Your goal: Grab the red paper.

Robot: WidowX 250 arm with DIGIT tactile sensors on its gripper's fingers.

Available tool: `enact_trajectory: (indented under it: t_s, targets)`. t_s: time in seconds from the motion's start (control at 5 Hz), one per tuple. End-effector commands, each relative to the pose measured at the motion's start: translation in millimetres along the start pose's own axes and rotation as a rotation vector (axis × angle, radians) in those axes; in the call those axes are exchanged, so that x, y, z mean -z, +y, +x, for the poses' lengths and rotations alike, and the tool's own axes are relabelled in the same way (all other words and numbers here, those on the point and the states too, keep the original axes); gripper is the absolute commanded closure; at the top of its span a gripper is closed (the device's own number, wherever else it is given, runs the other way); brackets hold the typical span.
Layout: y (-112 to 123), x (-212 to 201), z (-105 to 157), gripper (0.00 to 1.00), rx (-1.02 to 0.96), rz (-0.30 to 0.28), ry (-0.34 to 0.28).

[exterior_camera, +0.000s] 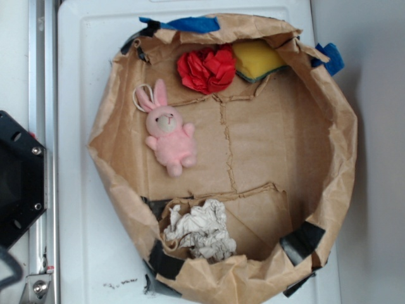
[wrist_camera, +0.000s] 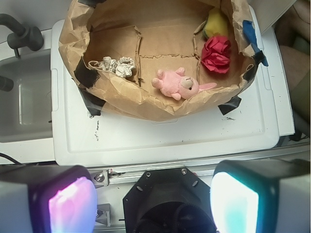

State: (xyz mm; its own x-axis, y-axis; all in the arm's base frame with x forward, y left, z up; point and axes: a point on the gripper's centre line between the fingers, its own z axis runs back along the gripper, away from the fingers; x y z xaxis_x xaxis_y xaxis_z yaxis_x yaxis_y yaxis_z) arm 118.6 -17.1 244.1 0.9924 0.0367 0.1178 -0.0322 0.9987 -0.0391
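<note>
The red paper, a crumpled rose-like wad, lies at the far top of the brown paper basin, touching the yellow sponge. In the wrist view it sits at the upper right. My gripper is open and empty, its pads wide apart, high above the robot base and well short of the basin. The gripper itself does not show in the exterior view.
A pink plush bunny lies left of centre in the basin. A crumpled white-grey paper ball sits in a cardboard pocket at the near side. The basin rests on a white lid. The black robot base is at left.
</note>
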Motion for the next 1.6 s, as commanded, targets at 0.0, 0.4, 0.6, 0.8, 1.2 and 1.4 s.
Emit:
enact_trajectory:
  t_s: [0.0, 0.4, 0.6, 0.8, 1.2, 1.4]
  targets:
    - [0, 0, 0, 0.0, 0.0, 0.0, 0.0]
    - [29, 32, 96, 0.0, -0.292, 0.065, -0.061]
    - [49, 58, 138, 0.0, -0.499, 0.074, -0.074]
    - [49, 58, 138, 0.0, -0.499, 0.074, -0.074]
    - [49, 58, 138, 0.0, -0.499, 0.074, -0.074]
    - [49, 90, 147, 0.0, -0.56, 0.101, -0.106]
